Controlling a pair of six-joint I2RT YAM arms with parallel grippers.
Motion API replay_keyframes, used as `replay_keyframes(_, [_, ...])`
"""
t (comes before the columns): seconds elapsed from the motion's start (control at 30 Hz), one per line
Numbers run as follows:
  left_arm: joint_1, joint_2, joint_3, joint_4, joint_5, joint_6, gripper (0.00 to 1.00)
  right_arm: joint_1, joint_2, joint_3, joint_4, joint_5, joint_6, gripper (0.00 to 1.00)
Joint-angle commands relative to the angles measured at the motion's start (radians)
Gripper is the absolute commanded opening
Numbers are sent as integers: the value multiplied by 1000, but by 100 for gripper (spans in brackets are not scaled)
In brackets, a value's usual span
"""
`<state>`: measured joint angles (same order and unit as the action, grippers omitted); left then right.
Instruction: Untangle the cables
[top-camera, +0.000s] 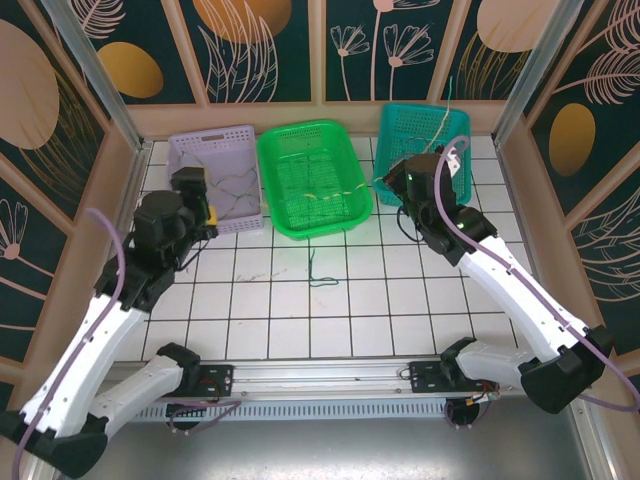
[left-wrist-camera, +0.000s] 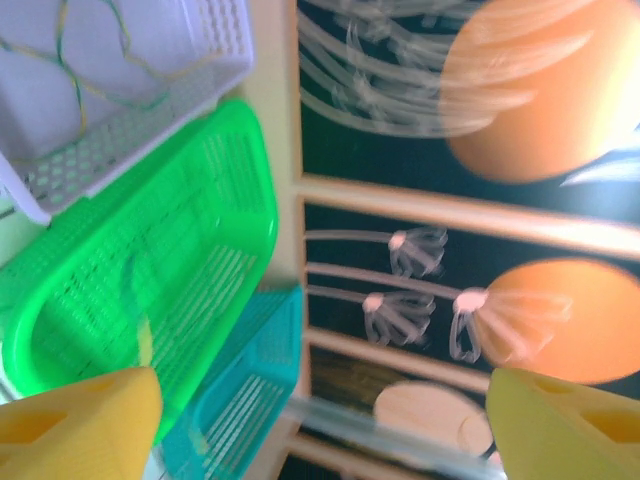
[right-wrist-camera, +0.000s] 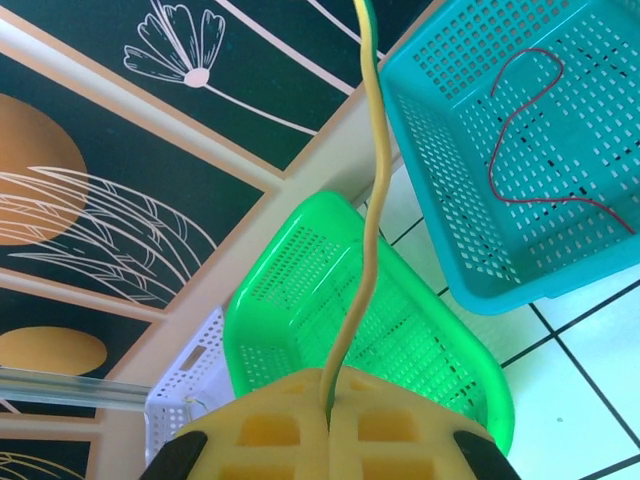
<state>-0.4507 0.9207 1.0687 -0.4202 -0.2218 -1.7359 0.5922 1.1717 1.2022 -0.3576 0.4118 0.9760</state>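
Observation:
My right gripper (right-wrist-camera: 328, 400) is shut on a yellow-and-green cable (right-wrist-camera: 372, 190) that rises out from between its yellow fingers. From above, that gripper (top-camera: 398, 182) hovers between the green basket (top-camera: 350, 215) and the teal basket (top-camera: 392, 125). A reddish-brown cable (right-wrist-camera: 520, 120) lies in the teal basket (right-wrist-camera: 450, 200). Yellow and green cables (left-wrist-camera: 85, 75) lie tangled in the lavender basket (left-wrist-camera: 130, 140). My left gripper (left-wrist-camera: 320, 430) is open with nothing between its fingers (left-wrist-camera: 80, 425), and it sits over the lavender basket's near side. A thin dark green cable (top-camera: 315, 265) lies on the tiles.
Three baskets stand in a row at the back: the lavender basket (top-camera: 200, 140), then green, then teal. Patterned walls close in the back and both sides. White tiled table (top-camera: 330, 310) stretches in front of the baskets. A thin yellowish cable (top-camera: 335, 193) crosses inside the green basket.

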Motion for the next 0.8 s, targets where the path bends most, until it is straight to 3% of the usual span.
replay_keyframes(0.0, [-31,169,72,147,274,120,83,22,15,30,-4,6,59,0])
replay_keyframes(0.1, [-127,296,108,220,337,135,85,35,65,64,-12,-7,100,0])
replay_keyframes(0.2, [-188,356,94,300,325,90,87,51,121,118,-24,-34,122,0])
replay_keyframes(0.3, [-196,399,129,284,288,128,87,75,168,179,-62,-48,128,0])
replay_keyframes(0.47, [-195,462,163,201,243,247,78,99,189,198,-82,-79,141,0])
replay_keyframes(0.53, [-195,471,150,184,234,268,71,101,192,198,-92,-91,140,0])
replay_keyframes(0.63, [-193,462,119,189,207,301,50,101,194,201,-103,-105,133,0])
replay_keyframes(0.73, [-191,482,146,130,205,368,46,100,196,212,-102,-116,98,0])
replay_keyframes(0.77, [-191,488,156,105,203,391,37,98,202,223,-108,-117,84,0])
